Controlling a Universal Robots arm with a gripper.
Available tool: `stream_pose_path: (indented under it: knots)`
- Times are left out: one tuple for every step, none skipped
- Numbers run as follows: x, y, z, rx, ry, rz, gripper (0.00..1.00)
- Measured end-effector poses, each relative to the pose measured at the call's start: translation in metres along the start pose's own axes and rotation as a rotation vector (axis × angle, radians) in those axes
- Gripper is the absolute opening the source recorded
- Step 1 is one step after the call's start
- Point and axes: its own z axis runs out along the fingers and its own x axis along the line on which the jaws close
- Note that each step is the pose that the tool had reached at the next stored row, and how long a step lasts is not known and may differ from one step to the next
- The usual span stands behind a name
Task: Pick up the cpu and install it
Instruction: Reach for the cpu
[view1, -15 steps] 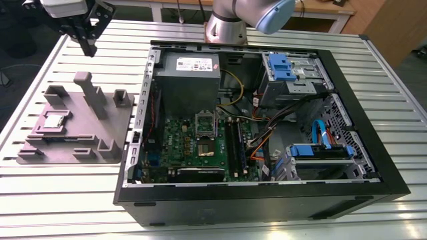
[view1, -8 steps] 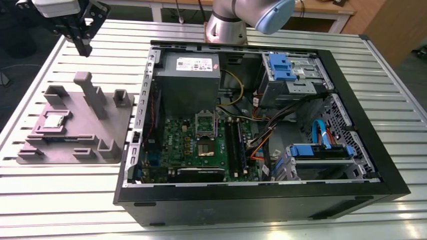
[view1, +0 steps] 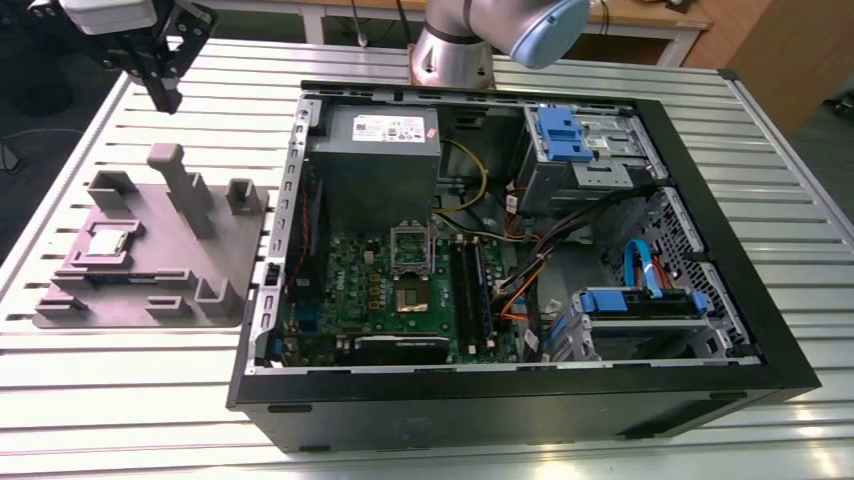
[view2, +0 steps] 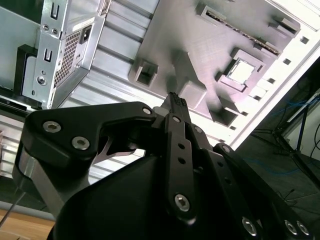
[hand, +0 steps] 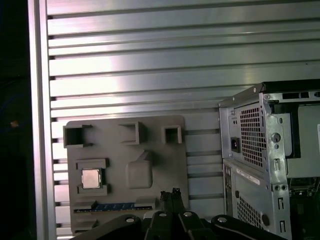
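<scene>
**Gripper over the fixture, cpu waiting in its pocket: notes on the pick**

Closest to my wrist cams is the gripper (view2: 175, 101). Its fingers are pressed together with nothing between them. In the exterior view it hangs high over the table at the exterior view's left, well apart from everything.

Below it, the grey fixture plate (hand: 170, 165) lies on the slatted aluminium table (hand: 150, 65). The cpu (hand: 91, 178) sits flat in a square pocket on that plate, metal lid up, untouched. The fixture's tall post (view1: 183, 190) stands roughly between the gripper and the chip.

My take on the pick, which is the step in hand:
- The fingers need to be spread before any descent.
- The chip is thin and hemmed in by the pocket walls, so I'd square the fingers to its edges, centre them, and grip the sides only.
- That post looks easy to clip, so I'd give it room.

Further off, the open computer case (view1: 534, 400) sits just beside the plate, with the green motherboard (view1: 354, 270) inside. The cpu socket (view1: 407, 295) looks open and empty, but I can't tell for sure from here.
</scene>
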Motion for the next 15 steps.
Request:
stream_pose_path:
  knots:
    - [0.0003, 0.0, 0.0, -0.0001, -0.0001, 0.0, 0.1]
    - [0.0005, 0.0, 0.0, 0.0, 0.0, 0.0, 0.1]
    - [0.001, -0.0001, 0.0, -0.0001, 0.0, 0.0, 0.1]
    - [0.0015, -0.0001, 0.0001, 0.0, 0.0, 0.0, 0.1]
    - [0.002, -0.0002, 0.0001, -0.0001, 0.0, 0.0, 0.1]
    - [0.0026, -0.0002, 0.0, 0.0, 0.0, 0.0, 0.1]
    - [0.0032, -0.0002, 0.0001, 0.0, 0.0, 0.0, 0.1]
    - [0.0038, -0.0003, 0.0001, -0.0001, -0.0001, 0.0, 0.1]
    - [0.0043, -0.0003, 0.0001, -0.0001, 0.0, 0.0, 0.1]
    - [0.005, -0.0004, 0.0001, 0.0, 0.0001, 0.0, 0.1]
    - [0.0057, -0.0004, 0.0001, 0.0, 0.0, 0.0, 0.1]
    - [0.0066, -0.0005, 0.0001, 0.0, 0.0, 0.0, 0.1]
    - [0.0072, -0.0005, 0.0002, 0.0, 0.0, 0.0, 0.1]
    - [0.0079, -0.0006, 0.0002, 0.0, 0.0, 0.0, 0.1]
    - [0.0086, -0.0007, 0.0002, -0.0001, -0.0001, 0.0, 0.1]
